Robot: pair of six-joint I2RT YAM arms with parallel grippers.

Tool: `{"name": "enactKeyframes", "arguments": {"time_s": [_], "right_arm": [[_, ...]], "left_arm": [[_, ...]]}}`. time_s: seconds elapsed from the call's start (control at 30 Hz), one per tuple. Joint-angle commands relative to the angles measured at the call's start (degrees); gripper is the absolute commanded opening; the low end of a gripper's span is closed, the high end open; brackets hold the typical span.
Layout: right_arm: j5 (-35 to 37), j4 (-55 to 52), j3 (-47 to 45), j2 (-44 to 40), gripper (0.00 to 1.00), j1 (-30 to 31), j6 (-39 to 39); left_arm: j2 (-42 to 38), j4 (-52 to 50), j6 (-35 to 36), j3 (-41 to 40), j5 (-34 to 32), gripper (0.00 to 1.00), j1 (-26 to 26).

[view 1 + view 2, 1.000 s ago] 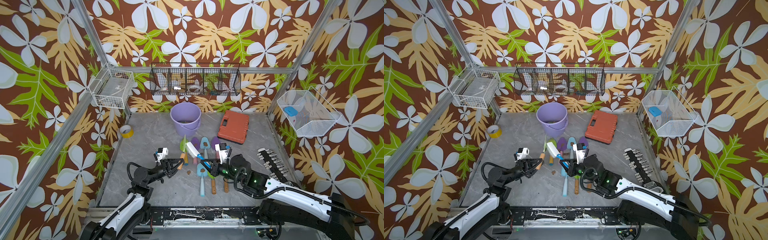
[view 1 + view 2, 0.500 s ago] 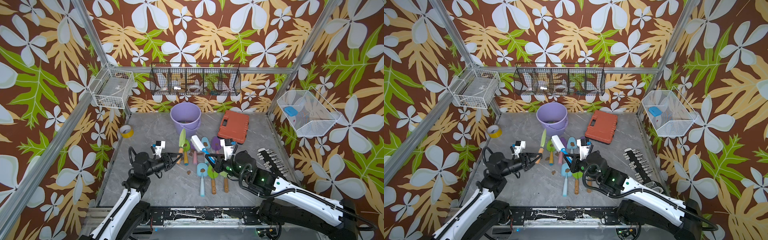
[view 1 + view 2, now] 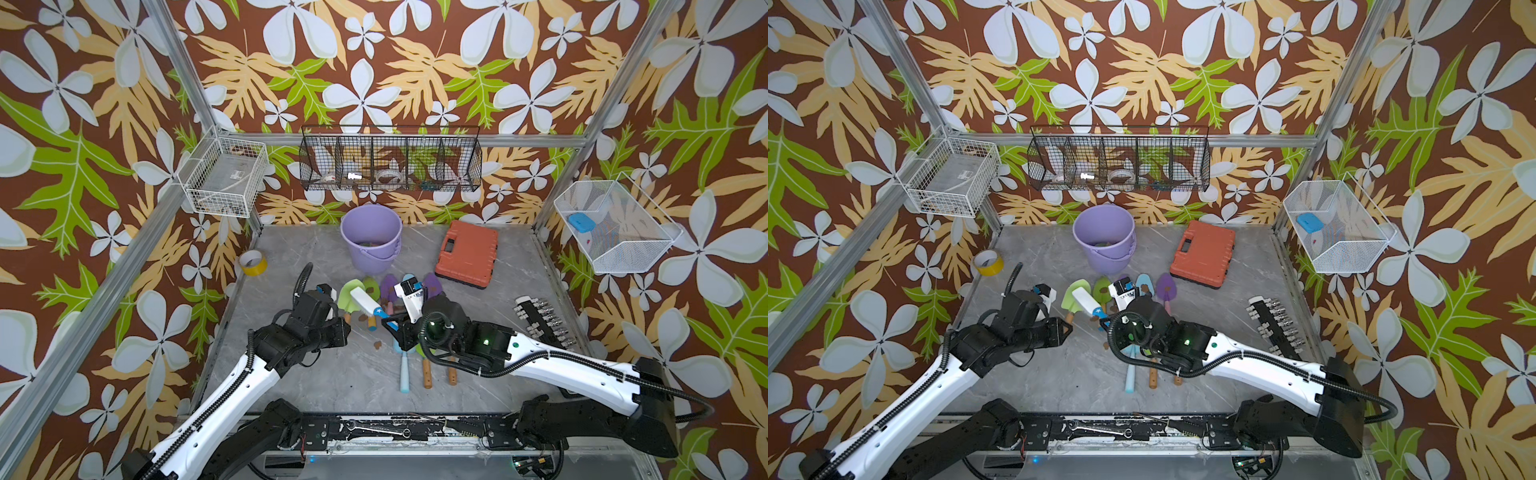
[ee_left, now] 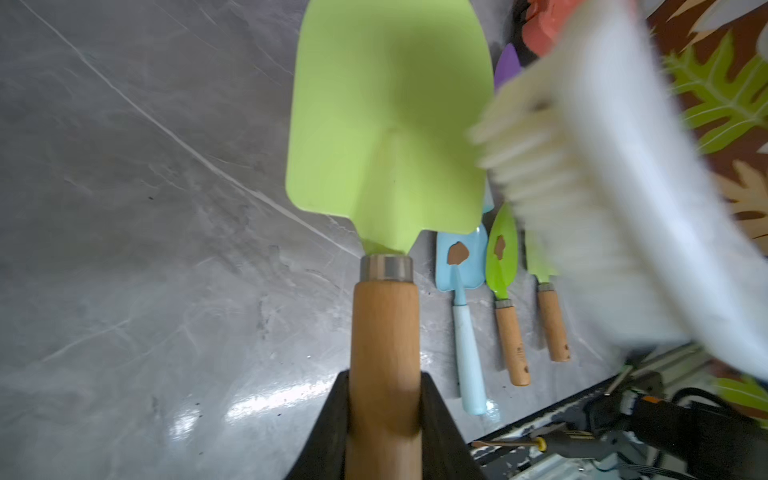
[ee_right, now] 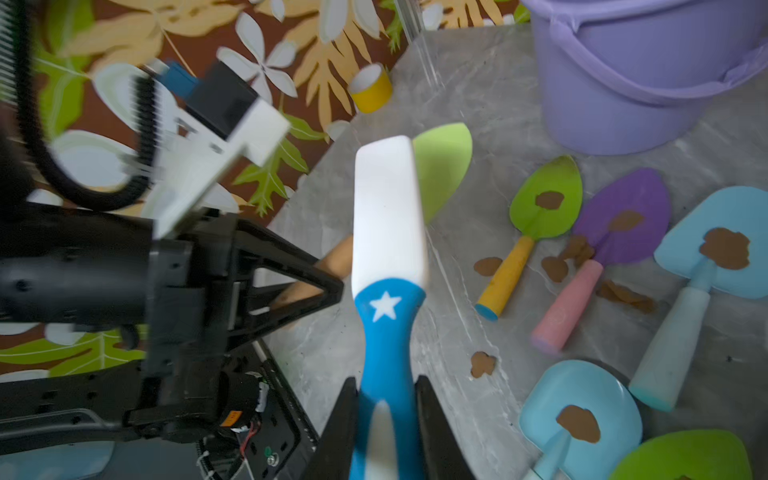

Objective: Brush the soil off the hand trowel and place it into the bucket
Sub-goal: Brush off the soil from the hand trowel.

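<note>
My left gripper (image 4: 384, 399) is shut on the wooden handle of a lime-green hand trowel (image 4: 386, 124), held above the table left of centre in both top views (image 3: 349, 295) (image 3: 1075, 293). Its blade face shows no soil. My right gripper (image 5: 386, 399) is shut on the blue handle of a white brush (image 5: 388, 208). The brush bristles (image 4: 540, 158) sit at the blade's edge, blurred. The lavender bucket (image 3: 371, 237) (image 5: 644, 83) stands upright at the back middle. Brown soil blobs (image 3: 377, 344) (image 5: 482, 364) lie on the table.
Several other trowels (image 5: 544, 199) with soil blobs lie in a cluster under and beside my right arm. An orange case (image 3: 467, 255) sits at the back right, a yellow tape roll (image 3: 252, 262) at the back left, a black bit rack (image 3: 544, 322) on the right.
The trowel blade has turned from edge-on to face-up. My right gripper and the brush have swept left, over the blade. Both grips are unchanged.
</note>
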Motion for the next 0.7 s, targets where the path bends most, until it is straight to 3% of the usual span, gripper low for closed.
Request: {"name": "enactKeyframes", "arguments": {"time_s": [0.0, 0.13, 0.27, 0.4, 0.5, 0.67], "right_arm": [[4.8, -5.4, 1.0, 1.2, 0.0, -1.3, -1.3], [7.1, -6.8, 1.5, -1.6, 0.0, -2.7, -2.0], [2.0, -2.1, 1.2, -4.2, 0.0, -0.8, -2.2], [-4.5, 2.7, 1.7, -0.9, 0.0, 2.3, -2.6], [-5.6, 2.5, 2.4, 3.1, 0.0, 2.4, -3.6], [-5.8, 2.9, 1.4, 5.4, 0.0, -4.3, -5.3]], "left_arm": [[0.6, -4.9, 2.4, 1.6, -10.1, 0.0, -2.1], [0.8, -4.9, 2.7, 2.0, -10.2, 0.0, -2.2], [1.2, -4.5, 2.9, 1.8, -9.4, 0.0, -2.2], [1.9, -3.7, 3.0, 1.8, -8.9, 0.0, -2.9], [2.3, -3.3, 2.6, 2.5, -8.5, 0.0, -4.4], [2.7, -3.4, 2.3, 3.3, -7.3, 0.0, -7.2]]}}
